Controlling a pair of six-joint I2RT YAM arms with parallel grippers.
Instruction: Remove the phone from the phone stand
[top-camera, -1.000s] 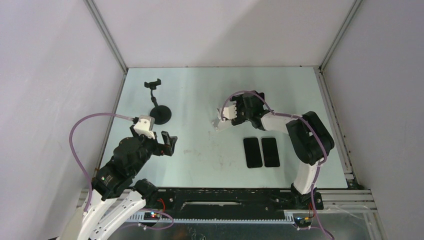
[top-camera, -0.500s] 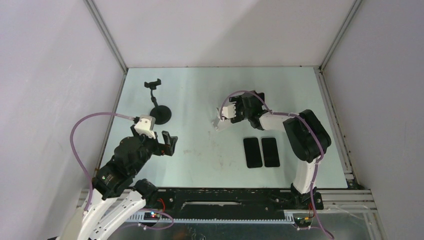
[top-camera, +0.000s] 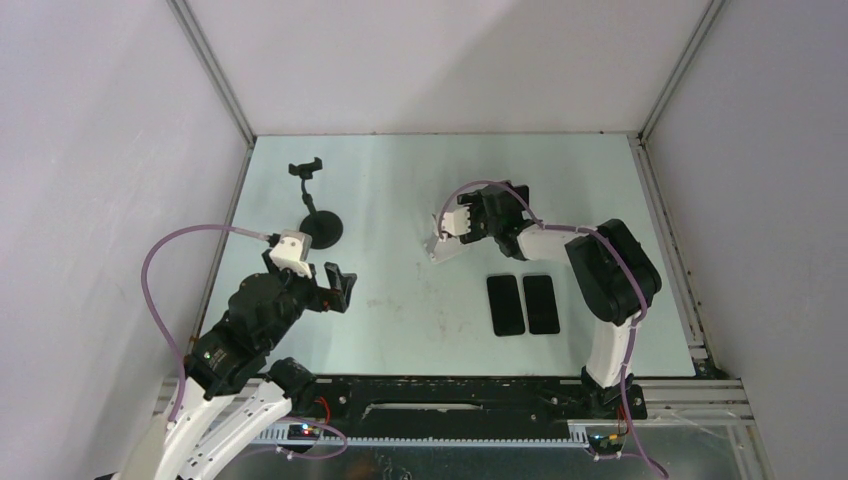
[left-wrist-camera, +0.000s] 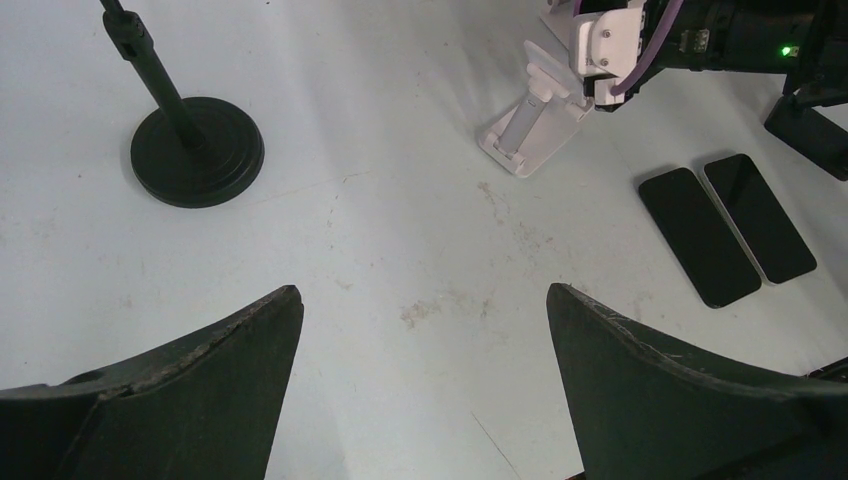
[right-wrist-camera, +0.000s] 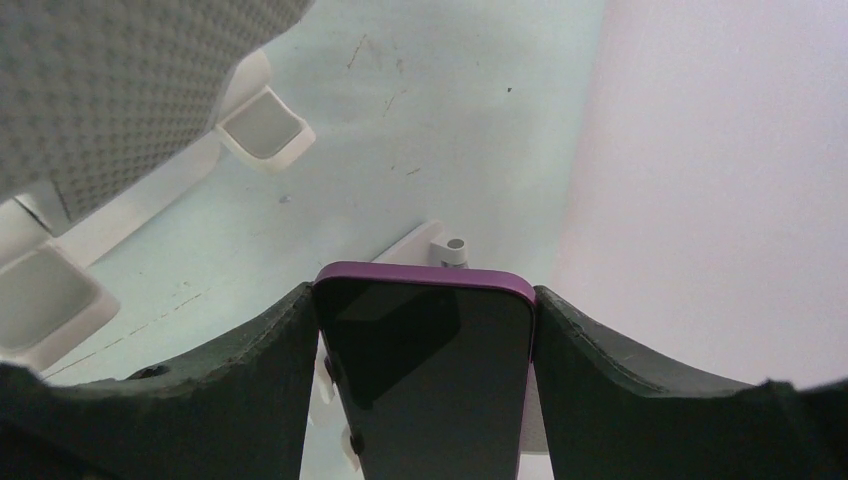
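My right gripper (right-wrist-camera: 422, 295) is shut on a dark-screened phone with a purple edge (right-wrist-camera: 430, 380), gripping it by its two long sides. The white phone stand (right-wrist-camera: 130, 90), with a grey dotted pad and white feet, lies at the upper left of the right wrist view, apart from the phone. In the top view the stand (top-camera: 444, 243) sits just left of my right gripper (top-camera: 478, 222), and the held phone is hidden by the gripper. The stand also shows in the left wrist view (left-wrist-camera: 535, 120). My left gripper (left-wrist-camera: 423, 292) is open and empty above bare table.
Two black phones (top-camera: 523, 303) lie flat side by side in front of the right arm. A black stand with a round base (top-camera: 322, 228) and a clamp on top (top-camera: 306, 168) stands at the back left. The enclosure walls surround the table.
My right gripper has shifted slightly left and back with the phone. The left arm has not moved.
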